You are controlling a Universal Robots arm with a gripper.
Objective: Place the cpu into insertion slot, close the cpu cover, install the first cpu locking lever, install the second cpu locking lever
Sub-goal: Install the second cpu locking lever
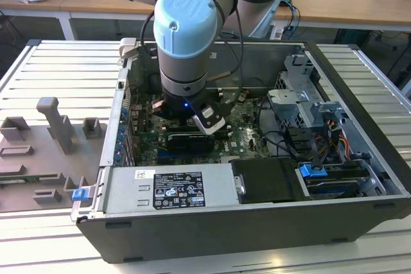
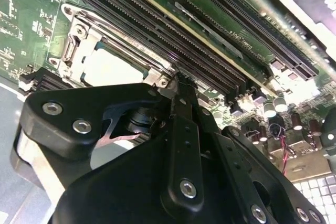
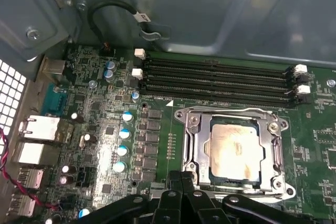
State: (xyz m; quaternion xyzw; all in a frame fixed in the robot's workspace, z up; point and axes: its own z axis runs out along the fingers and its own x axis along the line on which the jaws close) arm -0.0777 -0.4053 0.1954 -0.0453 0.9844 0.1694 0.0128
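Nearest to me in the exterior view: the open PC case [image 1: 212,235] lies flat on the slatted worktop [image 1: 38,62], power supply [image 1: 170,190] along its front edge, drive cage [image 1: 308,104] toward the exterior view's right. A grey fixture tray [image 1: 45,152] sits on the worktop at the exterior view's left, just beside the case.

The arm [image 1: 189,36] reaches straight down into the case; its gripper [image 1: 212,120] hangs low over the green motherboard [image 1: 247,134], near the middle of the case.

In the first wrist view the jaws look closed together, tips side by side with nothing between them, at the near edge of the insertion slot [image 3: 190,153]. Gripper [image 3: 181,192] just beside the socket frame; can't tell if it touches.

The cpu [image 3: 236,153] sits seated in the slot, silvery-beige face up. The cpu cover [image 3: 273,156] is down flat around it, framing the chip.

Beyond the socket: four long black memory slots [image 3: 215,80], then the case wall [image 3: 210,9] with a black cable [image 3: 100,11].

The second wrist view shows the same: gripper [image 2: 181,85] tip at the socket corner, cpu [image 2: 113,69] under the cover.
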